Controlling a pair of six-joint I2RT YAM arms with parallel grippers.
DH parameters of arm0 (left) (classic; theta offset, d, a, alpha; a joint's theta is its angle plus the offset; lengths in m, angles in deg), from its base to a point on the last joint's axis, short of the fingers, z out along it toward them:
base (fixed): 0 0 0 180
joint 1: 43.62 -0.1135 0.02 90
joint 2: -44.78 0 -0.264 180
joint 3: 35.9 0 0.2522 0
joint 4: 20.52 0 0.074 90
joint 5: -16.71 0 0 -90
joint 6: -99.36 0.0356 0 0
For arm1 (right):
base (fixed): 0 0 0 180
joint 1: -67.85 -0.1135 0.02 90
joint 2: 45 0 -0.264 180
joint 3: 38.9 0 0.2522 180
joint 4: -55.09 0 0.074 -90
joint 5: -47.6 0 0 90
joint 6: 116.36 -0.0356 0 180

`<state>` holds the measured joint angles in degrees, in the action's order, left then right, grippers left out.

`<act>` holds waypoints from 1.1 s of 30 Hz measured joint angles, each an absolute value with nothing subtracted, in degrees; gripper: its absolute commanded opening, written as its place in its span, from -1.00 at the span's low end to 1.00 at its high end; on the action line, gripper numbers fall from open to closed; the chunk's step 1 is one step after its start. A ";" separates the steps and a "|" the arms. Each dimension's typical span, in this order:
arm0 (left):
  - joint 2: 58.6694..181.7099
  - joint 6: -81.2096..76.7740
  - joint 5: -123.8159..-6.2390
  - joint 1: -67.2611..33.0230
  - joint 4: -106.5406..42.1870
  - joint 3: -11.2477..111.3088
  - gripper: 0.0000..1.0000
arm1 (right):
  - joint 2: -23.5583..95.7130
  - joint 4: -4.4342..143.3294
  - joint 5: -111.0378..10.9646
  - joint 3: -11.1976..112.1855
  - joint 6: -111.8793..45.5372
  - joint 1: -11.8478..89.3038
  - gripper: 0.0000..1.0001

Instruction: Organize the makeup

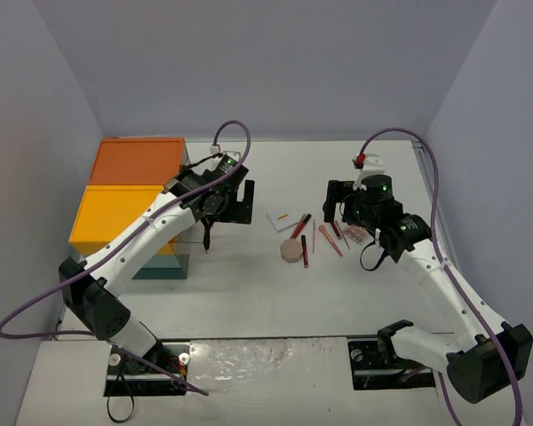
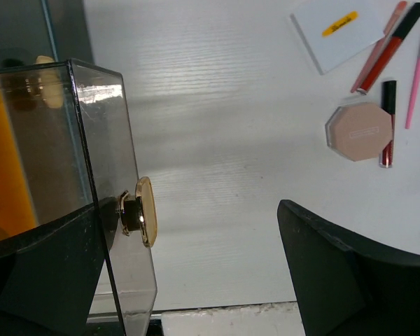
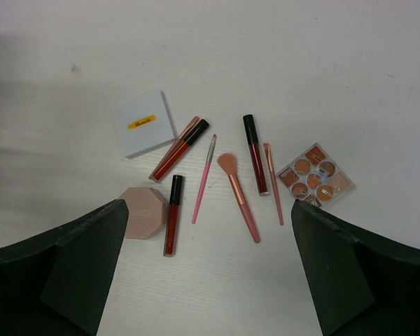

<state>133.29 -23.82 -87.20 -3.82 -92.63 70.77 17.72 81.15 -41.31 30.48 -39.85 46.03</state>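
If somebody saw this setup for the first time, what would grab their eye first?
Probably the big box with orange and yellow tops at the left edge of the table, with the left gripper open by its gold knob. Next, the makeup scattered right of centre: a white card, an eyeshadow palette, red lip glosses and pink brushes, under the open right gripper.

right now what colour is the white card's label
Yellow label on the white card, clearest in right wrist view.
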 measured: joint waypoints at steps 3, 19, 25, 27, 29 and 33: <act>133.73 -24.26 -85.04 -3.16 -91.13 70.79 0.94 | 17.72 81.18 -41.29 29.91 -39.85 46.03 1.00; 135.29 -25.65 -80.40 -1.07 -88.43 73.70 0.94 | 18.95 81.34 -43.18 26.83 -40.03 46.03 0.75; 135.29 -25.25 -82.30 -1.07 -89.19 75.96 0.94 | 23.05 81.10 -45.20 25.59 -39.89 46.03 0.34; 135.20 -24.83 -83.56 -1.07 -89.66 76.95 0.94 | 24.87 81.06 -45.63 25.10 -39.80 46.03 0.24; 134.81 -23.71 -85.27 -1.07 -90.40 78.00 0.94 | 27.02 80.82 -45.82 24.86 -39.80 46.03 0.19; 132.45 -20.18 -89.23 -1.36 -90.77 79.09 0.94 | 32.00 79.60 -45.86 24.77 -39.85 46.03 0.11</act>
<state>132.45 -20.18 -89.23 -1.36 -90.77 79.09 32.00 79.60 -45.86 24.77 -39.85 46.03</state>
